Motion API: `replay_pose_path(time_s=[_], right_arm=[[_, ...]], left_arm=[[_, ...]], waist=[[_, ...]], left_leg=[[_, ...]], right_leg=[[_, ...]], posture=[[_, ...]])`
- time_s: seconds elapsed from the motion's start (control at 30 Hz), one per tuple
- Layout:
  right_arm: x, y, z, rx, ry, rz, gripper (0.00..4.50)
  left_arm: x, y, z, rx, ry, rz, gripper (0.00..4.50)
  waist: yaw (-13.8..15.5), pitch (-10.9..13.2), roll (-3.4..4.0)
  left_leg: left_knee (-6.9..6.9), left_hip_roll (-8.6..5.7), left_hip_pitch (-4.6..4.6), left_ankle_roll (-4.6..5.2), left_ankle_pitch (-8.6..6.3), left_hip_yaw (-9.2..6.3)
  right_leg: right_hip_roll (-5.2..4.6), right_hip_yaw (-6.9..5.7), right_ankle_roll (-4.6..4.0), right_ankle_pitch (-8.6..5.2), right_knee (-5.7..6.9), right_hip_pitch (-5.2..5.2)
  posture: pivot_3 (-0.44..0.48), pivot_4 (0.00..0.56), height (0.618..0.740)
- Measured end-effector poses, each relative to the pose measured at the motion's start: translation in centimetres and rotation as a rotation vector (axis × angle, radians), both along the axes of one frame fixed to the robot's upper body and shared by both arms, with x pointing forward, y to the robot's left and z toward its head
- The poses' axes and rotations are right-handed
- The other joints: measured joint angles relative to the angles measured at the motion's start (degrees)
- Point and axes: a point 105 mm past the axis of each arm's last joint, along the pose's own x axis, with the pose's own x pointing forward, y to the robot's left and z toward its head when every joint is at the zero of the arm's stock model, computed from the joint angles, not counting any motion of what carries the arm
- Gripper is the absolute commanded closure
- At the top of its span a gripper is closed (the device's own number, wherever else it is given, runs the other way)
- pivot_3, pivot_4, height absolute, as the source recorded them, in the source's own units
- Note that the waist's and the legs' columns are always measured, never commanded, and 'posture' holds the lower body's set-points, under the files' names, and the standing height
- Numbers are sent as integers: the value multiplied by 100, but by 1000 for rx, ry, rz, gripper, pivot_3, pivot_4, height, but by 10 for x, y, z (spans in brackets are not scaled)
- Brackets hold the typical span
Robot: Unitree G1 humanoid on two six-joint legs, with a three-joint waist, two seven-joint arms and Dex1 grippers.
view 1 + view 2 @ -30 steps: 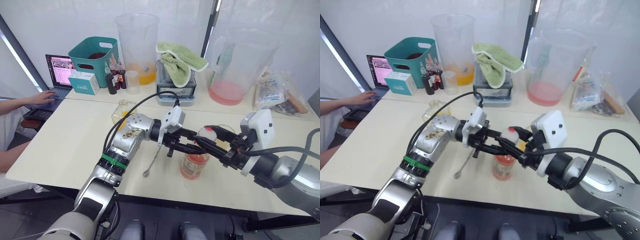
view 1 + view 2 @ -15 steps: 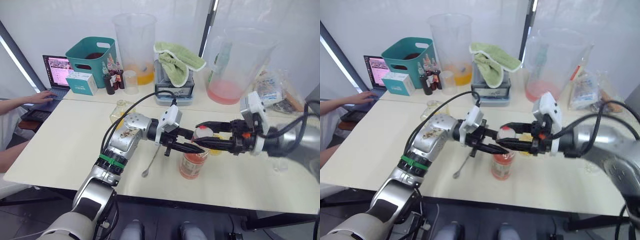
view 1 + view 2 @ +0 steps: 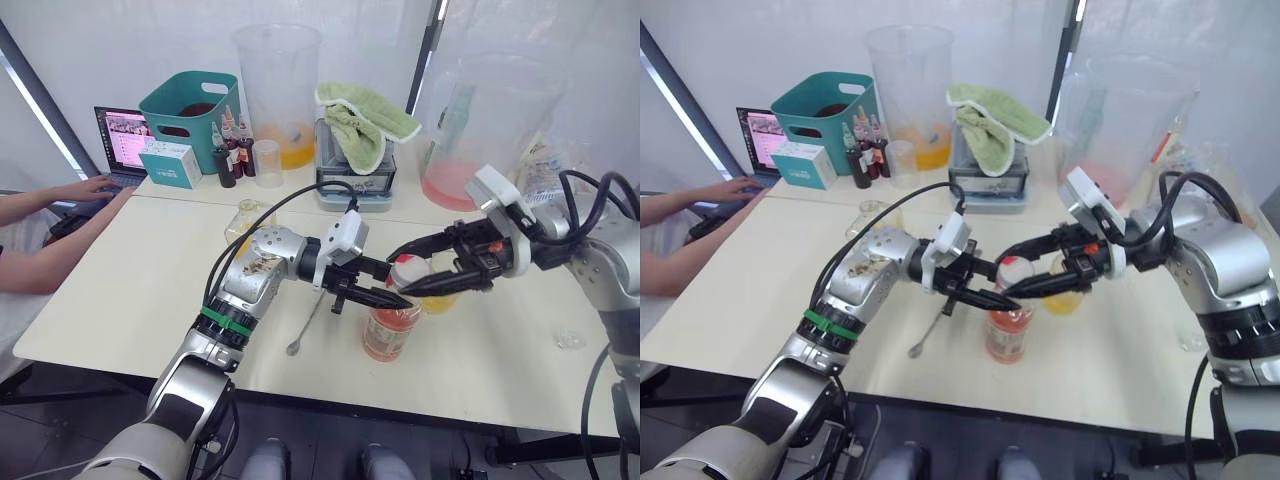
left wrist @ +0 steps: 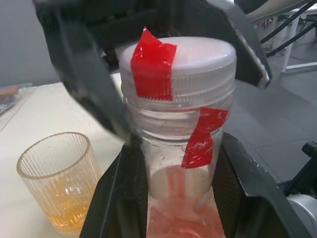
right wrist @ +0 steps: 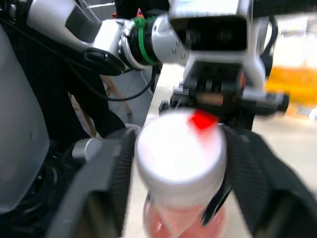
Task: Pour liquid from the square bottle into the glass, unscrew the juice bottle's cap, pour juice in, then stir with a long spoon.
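Presently, step in hand: unscrewing, judged from the two grippers meeting at the bottle's top.
Bottle: the juice bottle (image 3: 390, 328) stands upright near the front edge of the table (image 3: 130, 290), holding pink liquid low down.
Cap: the cap (image 4: 178, 67) is white, ribbed, with red tape over its top and side; it sits on the neck, still on.
Left gripper: the left gripper (image 3: 375, 292) clasps the neck just under the cap, a black finger on each side.
Right gripper: the right gripper (image 3: 425, 268) has its fingers spread to either side of the cap; whether they press on it cannot be told.
Handling: the thin plastic is probably light and springy, and would dent under a hard squeeze; the stiff neck is the better hold. The ribs likely give grip for turning, though the tape may resist.
Glass: the glass (image 4: 59, 183) stands just beside the bottle, with a little amber liquid in it.
Spoon: the spoon (image 3: 305, 325) lies flat on the table under the left arm.
Surface: pale, smooth and level.
Room: a basket (image 3: 185, 105), jugs (image 3: 275, 85), and a green towel (image 3: 365, 120) stand along the back; a person's hand (image 3: 85, 188) rests at a laptop (image 3: 122, 140).
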Motion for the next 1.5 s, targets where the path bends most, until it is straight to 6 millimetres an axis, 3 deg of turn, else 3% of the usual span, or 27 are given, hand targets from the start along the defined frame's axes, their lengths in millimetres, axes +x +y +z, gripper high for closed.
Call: replay_pose_path(time_s=[0.07,0.2,0.4,0.67,0.9,1.2,1.5], right_arm=[[-2,-1,8,39,-33,-60,60],[-14,-6,28,139,-146,-216,60],[-38,5,14,188,-156,-375,60],[-35,5,-4,184,-220,-743,60],[-38,13,-9,217,-176,-807,60],[-36,18,-7,229,-167,-822,2754],[-31,19,-4,190,-141,-711,2761]], left_arm=[[0,0,0,2,-2,1,3182],[-1,-1,-1,0,-4,2,3182],[-3,-1,-1,-3,-11,9,3182],[-3,-1,-1,-3,-9,12,3182],[-2,-1,-1,-2,-6,12,3182],[1,0,-1,-1,4,18,3182],[4,2,-1,-6,9,30,3182]], waist=[[-11,0,0],[-1,-1,1],[-2,-1,1],[-8,-1,0],[-12,-1,0],[-18,-1,0],[-28,-1,0]], left_leg=[[0,2,3,0,0,1],[-1,2,4,0,0,-4],[2,0,0,0,0,-4],[3,1,0,0,1,-2],[3,1,0,0,1,-1],[3,2,0,0,1,0],[5,3,1,1,1,3]], right_leg=[[0,0,0,0,3,-1],[1,-5,0,0,6,3],[0,-3,0,0,5,4],[2,-2,1,-1,-1,7],[3,0,1,-1,-3,7],[3,0,1,-1,-4,7],[4,0,0,-1,-9,8]], posture=[[0,150,740],[0,150,740],[0,150,740],[0,150,740],[0,150,740],[0,150,740],[0,150,740]])
